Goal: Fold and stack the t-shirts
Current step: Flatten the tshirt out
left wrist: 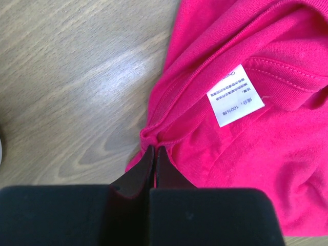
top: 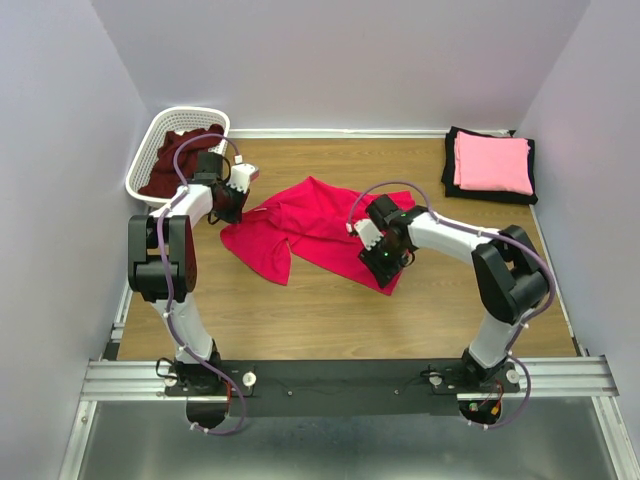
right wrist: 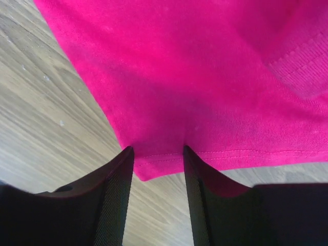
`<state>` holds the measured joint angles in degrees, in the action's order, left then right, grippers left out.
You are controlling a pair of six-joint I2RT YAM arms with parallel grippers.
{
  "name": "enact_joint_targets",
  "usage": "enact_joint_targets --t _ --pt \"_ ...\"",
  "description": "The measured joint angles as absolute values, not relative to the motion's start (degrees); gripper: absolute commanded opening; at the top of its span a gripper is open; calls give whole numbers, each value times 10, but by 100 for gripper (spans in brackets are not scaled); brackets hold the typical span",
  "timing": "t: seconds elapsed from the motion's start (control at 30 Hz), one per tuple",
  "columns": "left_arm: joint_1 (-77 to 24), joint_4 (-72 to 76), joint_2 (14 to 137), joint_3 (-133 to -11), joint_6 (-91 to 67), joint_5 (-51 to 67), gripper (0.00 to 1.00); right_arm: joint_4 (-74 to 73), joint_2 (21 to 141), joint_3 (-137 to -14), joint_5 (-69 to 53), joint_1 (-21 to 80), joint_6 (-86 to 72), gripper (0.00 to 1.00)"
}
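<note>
Crimson-red soft fabric t-shirt (top: pixel 310 225), rumpled in the middle of the wooden table (top: pixel 330 320), pinched at one end only.

The left gripper (left wrist: pixel 155 149) is clenched on a small ridge of cloth near the white care label (left wrist: pixel 234 96), probably to anchor the neck end so the shirt can be pulled flat. The right gripper (right wrist: pixel 158 151) has its jaws parted around the stitched hem corner, the cloth lying between them and not squeezed, so that end looks free. The shirt looks unfolded so far. At the far right corner a light pink folded t-shirt (top: pixel 492 163) rests on a black t-shirt (top: pixel 490 195), apparently the start of the stack. A dark maroon t-shirt (top: pixel 172 165) waits in the white plastic lattice basket (top: pixel 190 112).
</note>
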<state>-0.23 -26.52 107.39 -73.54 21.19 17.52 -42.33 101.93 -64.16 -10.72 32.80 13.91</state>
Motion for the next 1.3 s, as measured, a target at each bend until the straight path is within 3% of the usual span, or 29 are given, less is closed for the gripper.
enact_joint_targets --t 0.17,0.2,0.23,0.5,0.73,0.77,0.8,0.83,0.87,0.93,0.97,1.0,1.13,1.2,1.3 --pt "-2 -270 1074 -735 213 175 0 -411 1017 -634 -65 344 151 23" --pt "-2 -272 1073 -735 215 175 0 -401 1008 -622 -56 345 161 6" --pt "-2 -275 1072 -734 216 175 0 -394 1001 -612 -52 345 166 1" --pt "18 -298 1026 -686 236 150 0 -378 863 -459 34 348 252 0" --pt "57 -315 1001 -650 256 101 0 -440 823 -420 76 339 311 1" --pt "60 -319 1001 -649 260 94 4 -449 819 -419 76 338 317 1" --pt "63 -323 1001 -649 265 92 10 -460 814 -419 75 337 321 9" --pt "63 -327 1000 -649 270 92 28 -471 806 -419 74 336 325 16" --pt "64 -331 999 -649 274 94 37 -484 799 -421 72 336 329 27" --pt "64 -343 987 -650 293 107 52 -504 785 -429 66 336 328 73" --pt "64 -356 977 -655 301 129 63 -516 772 -440 63 336 331 88" --pt "64 -366 968 -662 308 146 63 -529 756 -455 56 333 325 93" --pt "42 -388 883 -707 357 230 64 -554 714 -538 22 305 313 87" --pt "-3 -380 840 -719 372 249 63 -554 716 -578 -12 271 306 78" --pt "-115 -350 788 -699 378 272 63 -555 745 -613 -50 223 294 75"
